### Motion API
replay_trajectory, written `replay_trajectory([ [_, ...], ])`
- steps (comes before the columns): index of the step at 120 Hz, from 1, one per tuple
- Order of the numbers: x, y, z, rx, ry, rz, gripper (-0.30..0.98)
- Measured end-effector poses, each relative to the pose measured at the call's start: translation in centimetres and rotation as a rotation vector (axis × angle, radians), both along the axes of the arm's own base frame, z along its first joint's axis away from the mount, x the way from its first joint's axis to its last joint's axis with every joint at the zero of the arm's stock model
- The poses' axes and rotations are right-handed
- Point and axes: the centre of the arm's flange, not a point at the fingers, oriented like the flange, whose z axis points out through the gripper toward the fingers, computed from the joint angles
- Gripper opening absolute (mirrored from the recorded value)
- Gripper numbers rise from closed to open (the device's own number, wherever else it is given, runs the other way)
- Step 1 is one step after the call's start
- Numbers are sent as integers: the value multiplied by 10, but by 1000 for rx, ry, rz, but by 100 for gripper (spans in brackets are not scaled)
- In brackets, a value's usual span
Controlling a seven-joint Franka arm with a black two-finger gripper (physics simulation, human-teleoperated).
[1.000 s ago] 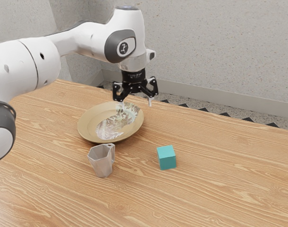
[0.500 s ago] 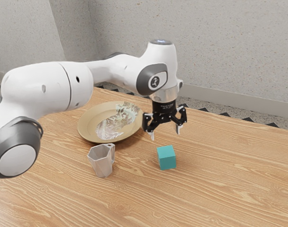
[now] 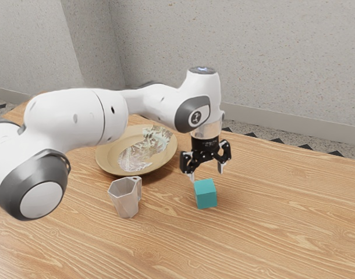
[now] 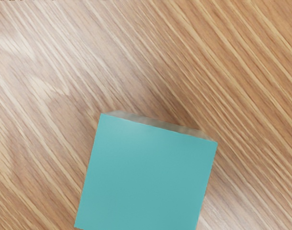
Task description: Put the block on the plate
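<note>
My gripper (image 3: pixel 208 174) stands open in the exterior view, pointing down just above the teal block, its fingertips apart with nothing gripped between them. The block (image 3: pixel 206 194) rests on the wooden table. From the wrist view, the top face of the block (image 4: pixel 146 175) appears large, just under my hand. A round tan plate (image 3: pixel 110 158) with a pale, glassy pattern across its middle lies toward the exterior view's left, apart from the block.
A grey angular mug (image 3: pixel 126 200) stands on the table (image 3: pixel 265 232) in front of the plate, toward the exterior view's left from the block. A speckled wall (image 3: pixel 282 64) rises behind the table.
My open gripper has travelled from over the plate's far side toward the exterior view's right and down, to just above the block. The block, plate and mug have stayed still.
</note>
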Motion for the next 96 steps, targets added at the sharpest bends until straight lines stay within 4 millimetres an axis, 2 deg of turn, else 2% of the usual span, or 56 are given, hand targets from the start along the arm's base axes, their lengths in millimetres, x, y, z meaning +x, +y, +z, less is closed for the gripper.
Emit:
replay_trajectory([
  [19,10,16,-15,-11,10,20,69],
  [38,13,20,-20,-4,-3,-5,69],
  [56,17,28,-40,3,5,-23,69],
  [96,18,17,-52,-16,-8,-104,69],
])
